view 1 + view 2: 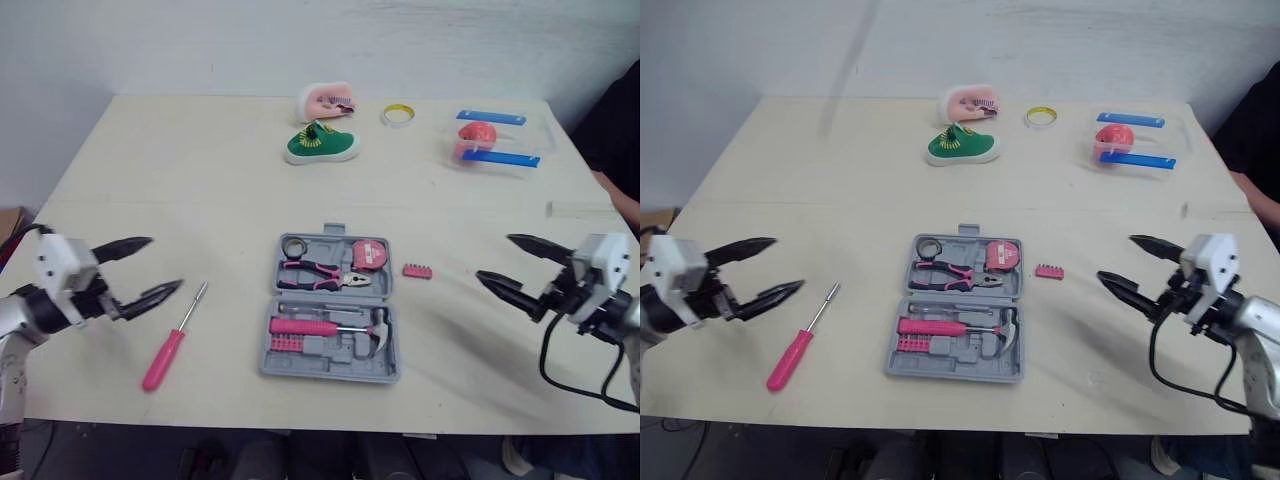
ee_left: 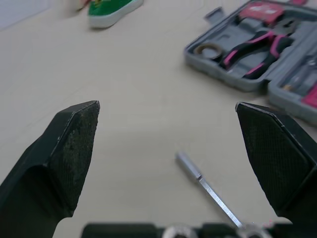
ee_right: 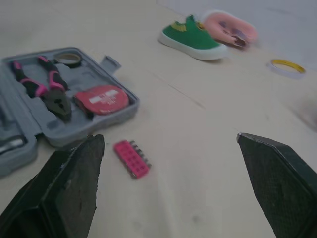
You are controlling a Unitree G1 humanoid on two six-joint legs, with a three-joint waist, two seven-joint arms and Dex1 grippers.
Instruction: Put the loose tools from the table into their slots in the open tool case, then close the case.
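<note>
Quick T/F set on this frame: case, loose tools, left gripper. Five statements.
1. The case is open. True.
2. The screwdriver sits in the case. False: it lies on the table, left of the case.
3. The bit holder lies on the table, right of the case. True.
4. The left gripper grips the screwdriver. False: it is open and holds nothing.
5. The pliers are in the case. True.
</note>
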